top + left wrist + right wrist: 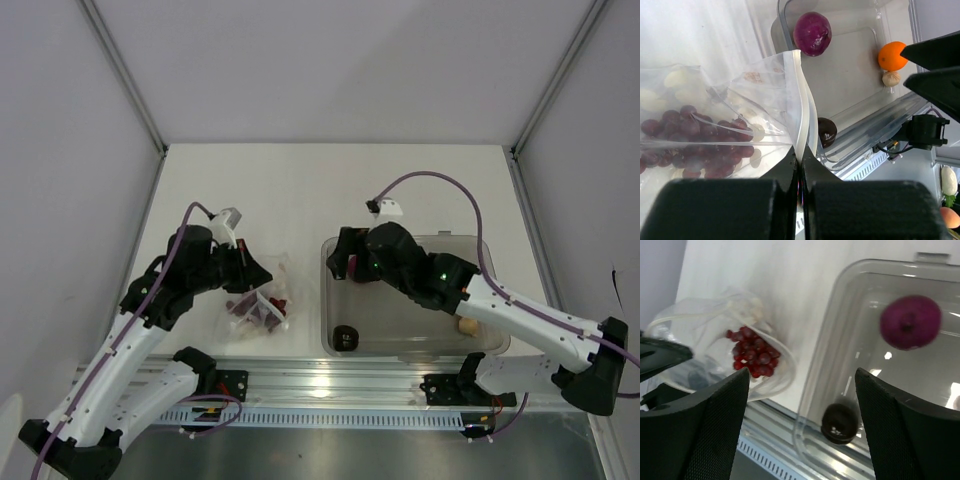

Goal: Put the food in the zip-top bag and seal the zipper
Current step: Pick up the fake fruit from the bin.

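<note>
Two pincers: left gripper (pixel 800 162) clamped tight on the zipper (pixel 801 115) of the zip-top bag (pixel 755 90), grape bunch (pixel 695 135) inside, left of its tips; right gripper (pixel 800 385) spread wide, empty, over the tub (pixel 816 380), blurred purple round fruit (pixel 910 321) beyond its right finger.

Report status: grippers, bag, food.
Left gripper shut on zipper. Right gripper open, empty, over tub. Grape bunch in bag; purple fruit, rest in tub. No obstruction seen.
</note>
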`<state>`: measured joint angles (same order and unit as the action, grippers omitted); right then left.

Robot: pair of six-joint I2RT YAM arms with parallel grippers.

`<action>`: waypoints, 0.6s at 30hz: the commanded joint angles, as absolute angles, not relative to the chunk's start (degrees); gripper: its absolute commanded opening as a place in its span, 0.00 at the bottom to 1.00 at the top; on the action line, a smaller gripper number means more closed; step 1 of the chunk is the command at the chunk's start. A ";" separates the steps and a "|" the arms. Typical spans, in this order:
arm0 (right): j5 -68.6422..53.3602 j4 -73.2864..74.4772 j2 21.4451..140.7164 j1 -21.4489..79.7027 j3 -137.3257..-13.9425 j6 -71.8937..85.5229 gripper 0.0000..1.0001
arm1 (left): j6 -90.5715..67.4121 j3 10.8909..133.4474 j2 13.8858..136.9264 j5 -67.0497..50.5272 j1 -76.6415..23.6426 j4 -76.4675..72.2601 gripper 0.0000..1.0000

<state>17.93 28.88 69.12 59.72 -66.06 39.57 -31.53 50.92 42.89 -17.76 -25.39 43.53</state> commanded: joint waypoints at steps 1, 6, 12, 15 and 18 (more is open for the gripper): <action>18.82 32.17 64.78 57.48 -60.66 41.92 0.87 | -31.38 50.19 42.80 -17.84 -25.75 41.22 0.01; 8.80 31.55 63.63 57.83 -52.48 43.41 0.86 | -31.20 50.18 42.89 -17.75 -25.75 41.22 0.01; 11.16 31.03 61.97 64.59 -44.92 48.60 0.86 | -30.85 49.75 43.24 -17.23 -25.75 40.87 0.01; 11.08 29.28 61.09 66.79 -42.20 50.53 0.86 | -30.85 49.66 44.03 -17.66 -25.75 40.78 0.01; 10.99 28.13 61.26 67.85 -40.18 51.76 0.87 | -30.67 49.75 44.03 -17.75 -25.75 40.69 0.01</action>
<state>10.61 31.16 62.43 66.96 -41.67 48.56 -31.46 50.04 43.88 -17.76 -25.39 42.44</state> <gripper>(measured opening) 0.862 0.005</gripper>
